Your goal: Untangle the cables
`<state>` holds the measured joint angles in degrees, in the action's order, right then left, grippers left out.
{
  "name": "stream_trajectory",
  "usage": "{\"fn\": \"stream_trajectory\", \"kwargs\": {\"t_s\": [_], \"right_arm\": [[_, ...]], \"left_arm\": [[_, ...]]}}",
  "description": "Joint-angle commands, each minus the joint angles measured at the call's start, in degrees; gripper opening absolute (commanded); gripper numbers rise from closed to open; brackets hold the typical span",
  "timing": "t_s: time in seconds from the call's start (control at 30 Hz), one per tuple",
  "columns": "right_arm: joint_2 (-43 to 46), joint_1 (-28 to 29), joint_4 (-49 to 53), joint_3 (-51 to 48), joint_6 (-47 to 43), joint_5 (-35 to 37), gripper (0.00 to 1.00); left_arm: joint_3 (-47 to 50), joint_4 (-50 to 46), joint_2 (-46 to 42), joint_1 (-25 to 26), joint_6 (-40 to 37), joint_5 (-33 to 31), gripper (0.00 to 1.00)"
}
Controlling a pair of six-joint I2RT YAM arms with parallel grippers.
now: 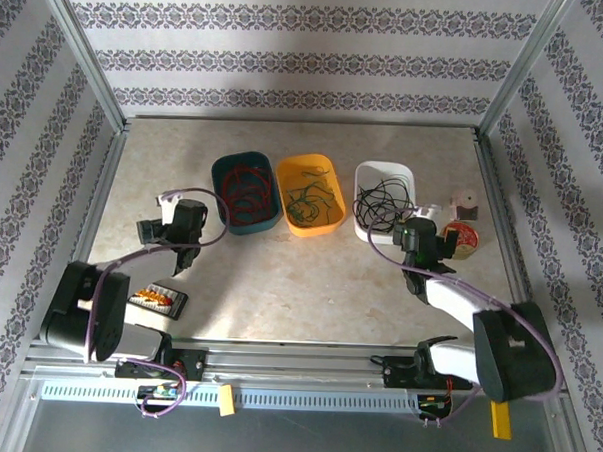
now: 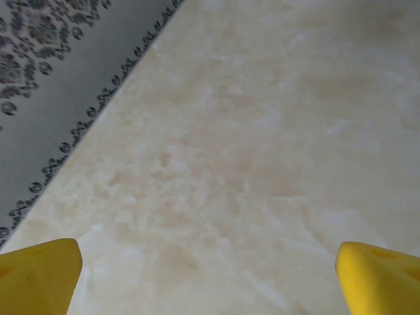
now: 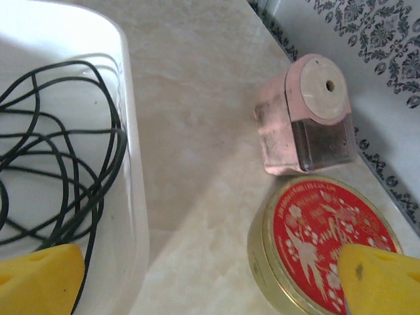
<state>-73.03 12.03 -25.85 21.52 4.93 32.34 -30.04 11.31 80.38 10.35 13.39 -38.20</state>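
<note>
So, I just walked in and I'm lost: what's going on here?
Each colour has its bin: red cables in the teal bin, green cables in the orange bin, black cables in the white bin. Both arms hold nothing: left gripper open over bare table, right gripper open over the white bin's rim.

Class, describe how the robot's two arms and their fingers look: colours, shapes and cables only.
The left arm and right arm are white links with black joint housings. A thin purple cable loops loosely along each. The left gripper and right gripper each carry two blunt yellow fingers.
</note>
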Motion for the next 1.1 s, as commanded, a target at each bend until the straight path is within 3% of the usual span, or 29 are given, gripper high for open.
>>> {"fn": "stream_trajectory", "kwargs": {"t_s": [0.0, 0.1, 0.17, 0.2, 0.23, 0.27, 0.3, 0.4, 0.43, 0.47, 0.5, 0.57, 0.63, 0.7, 0.77, 1.07], "right_arm": [[-4.5, -2.2, -21.3, -1.1, -4.6, -2.5, 0.98], [-12.9, -6.8, -36.5, -4.3, -4.1, -14.4, 0.98], [-12.5, -8.2, -30.2, -3.3, -5.0, -23.3, 0.99], [-16.0, -8.7, -37.5, -4.0, -4.8, -25.3, 0.98], [-16.0, -9.3, -37.6, -4.0, -4.3, -26.0, 0.98], [-14.2, -10.0, -33.4, -3.4, -3.6, -26.4, 0.98], [-13.5, -10.7, -30.8, -2.9, -2.4, -26.1, 0.98], [-15.0, -11.0, -33.1, -2.6, -1.2, -23.2, 0.98], [-14.9, -10.9, -32.8, -2.7, -1.2, -22.8, 0.98], [-15.0, -10.5, -32.9, -2.6, -1.3, -21.8, 0.99], [-15.0, -10.3, -33.0, -2.5, -1.4, -21.6, 0.99], [-15.0, -10.2, -32.7, -2.4, -1.6, -21.5, 0.99], [-15.0, -10.1, -32.6, -2.3, -1.8, -21.4, 0.98], [-15.1, -10.1, -32.5, -2.3, -1.7, -21.4, 0.99], [-15.0, -10.2, -32.1, -2.1, -1.8, -22.1, 0.99], [-15.1, -11.0, -31.4, -2.1, -1.8, -25.0, 0.98]], "left_arm": [[1.8, 20.2, 2.3, -1.0, -5.9, 3.9, 0.99], [0.1, 25.3, 6.3, -1.2, -12.2, 6.8, 0.99], [1.4, 30.6, 8.8, -1.8, -14.1, 10.4, 0.99], [2.4, 36.9, 11.0, -2.7, -15.8, 12.0, 0.99], [0.9, 28.9, 9.3, -3.5, -13.0, 13.6, 0.99], [1.6, 29.5, 8.5, -4.7, -11.9, 16.0, 0.99], [3.6, 35.5, 9.2, -5.6, -12.8, 18.2, 0.99], [7.2, 39.3, 8.7, -7.9, -12.3, 28.9, 0.99], [9.6, 47.9, 11.5, -8.7, -12.9, 30.9, 0.99], [9.7, 49.1, 12.4, -8.8, -12.4, 29.0, 0.99], [8.3, 41.1, 9.9, -9.2, -11.0, 29.8, 0.99], [9.7, 49.1, 12.2, -9.2, -12.2, 29.5, 0.99], [8.4, 41.7, 9.9, -9.2, -11.0, 29.6, 0.99], [9.4, 47.6, 11.7, -9.2, -11.9, 29.4, 0.99], [8.8, 43.9, 10.5, -9.2, -11.2, 29.5, 0.99], [9.1, 46.1, 11.3, -9.2, -11.7, 29.5, 0.99]]}}
